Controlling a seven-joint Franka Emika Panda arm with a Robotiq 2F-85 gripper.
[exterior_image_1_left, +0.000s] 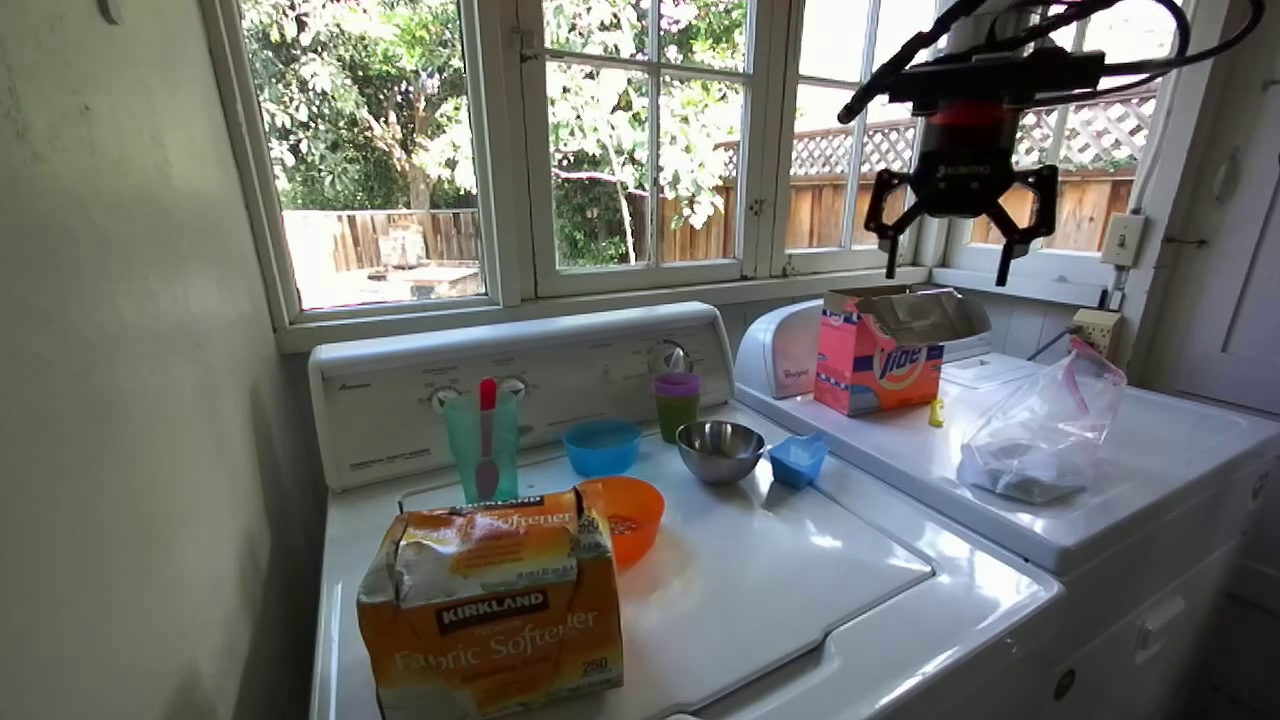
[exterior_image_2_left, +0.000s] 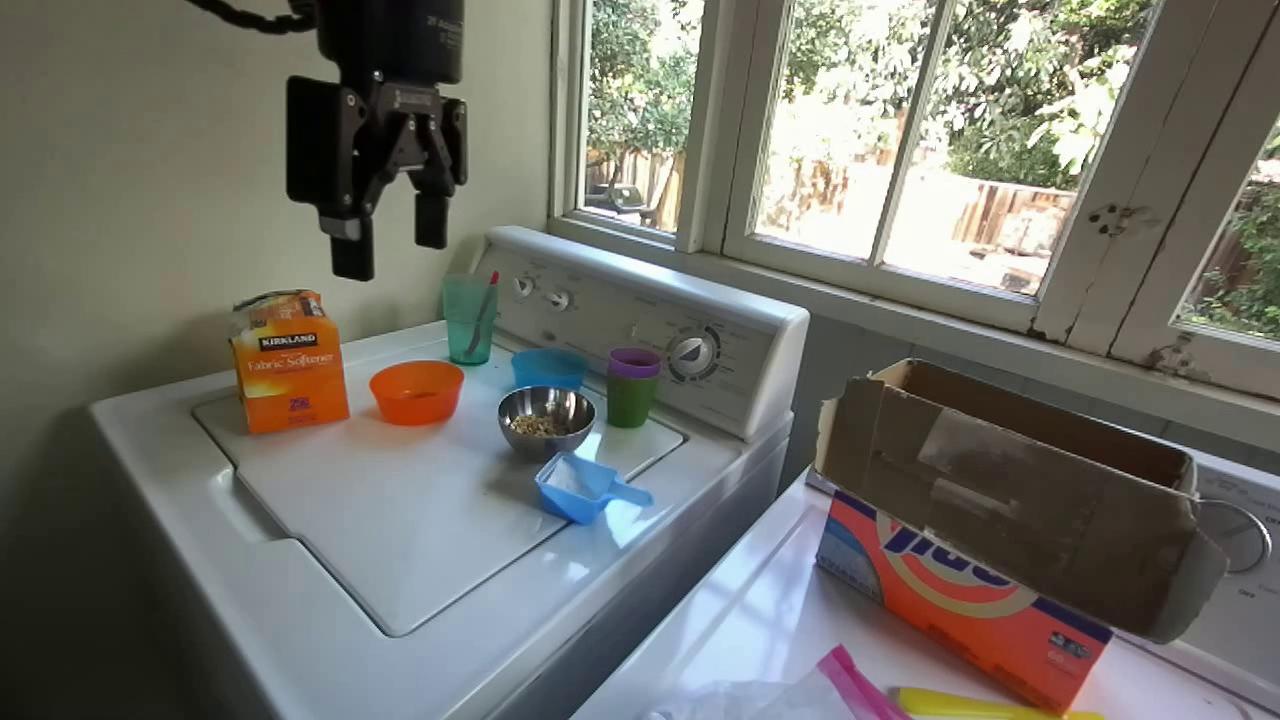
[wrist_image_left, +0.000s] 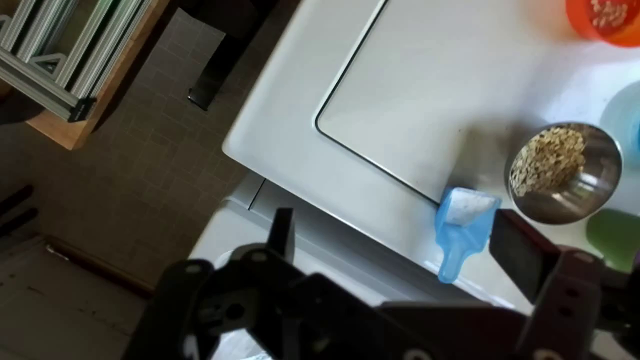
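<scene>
My gripper (exterior_image_1_left: 947, 268) hangs high over the two white machines, its jaws wide apart with nothing between them; it appears in both exterior views. In the wrist view a blue scoop (wrist_image_left: 462, 242) of white powder lies below, seen between the fingers (wrist_image_left: 522, 257). The scoop rests near the washer lid's edge, beside a steel bowl (exterior_image_2_left: 540, 448) holding oat-like flakes. Around them stand an orange bowl (exterior_image_2_left: 415, 405) with some contents, a blue bowl (exterior_image_1_left: 602, 450), a green cup (exterior_image_1_left: 678, 415) with a purple rim, and a teal cup (exterior_image_1_left: 460, 440) with a red-handled spoon.
A Kirkland fabric softener box (exterior_image_1_left: 500, 640) sits on the washer near the wall. On the neighbouring machine are an opened Tide box (exterior_image_1_left: 850, 370), a clear plastic bag (exterior_image_1_left: 1040, 440) and a small yellow object (exterior_image_1_left: 936, 413). Windows and a sill (exterior_image_1_left: 640, 300) run behind; a gap separates the machines.
</scene>
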